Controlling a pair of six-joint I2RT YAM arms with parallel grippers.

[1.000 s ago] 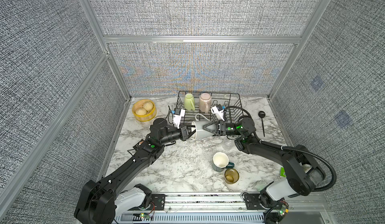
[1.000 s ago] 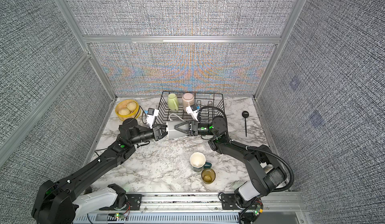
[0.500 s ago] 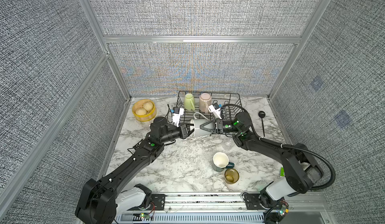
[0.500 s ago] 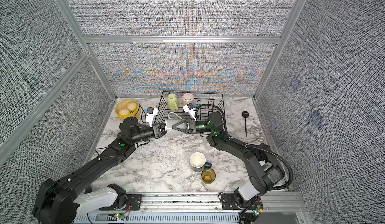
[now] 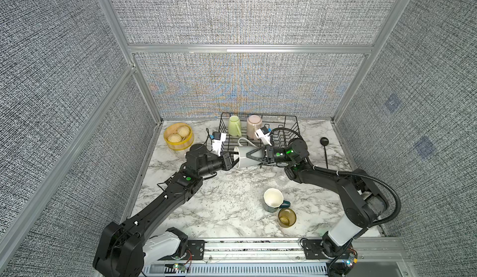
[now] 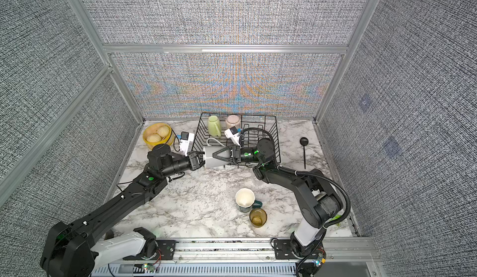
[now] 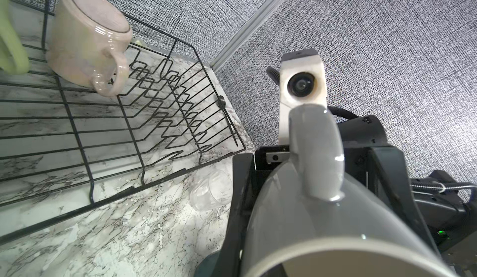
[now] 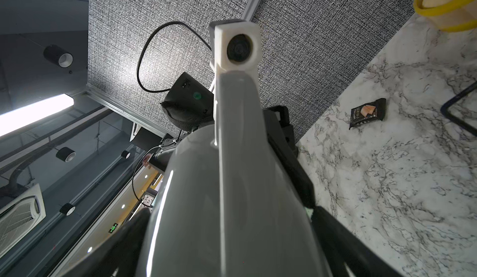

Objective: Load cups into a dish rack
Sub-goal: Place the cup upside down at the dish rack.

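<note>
My left hand pinches the rim of the glossy grey ceramic mug, held sideways just near of the black wire dish rack. My right hand straddles its body, and I cannot tell if it grips. If the left hand releases early, the mug could drop onto the counter.

We see grey woven wall panels across the upper frame, silver rails between them, marble tabletop at lower centre.

The dish rack sits at the desk's back, with one mug left of a second mug inside. A steamer basket lies left of it. Nearer, a tumbler sits just before a cup.
</note>
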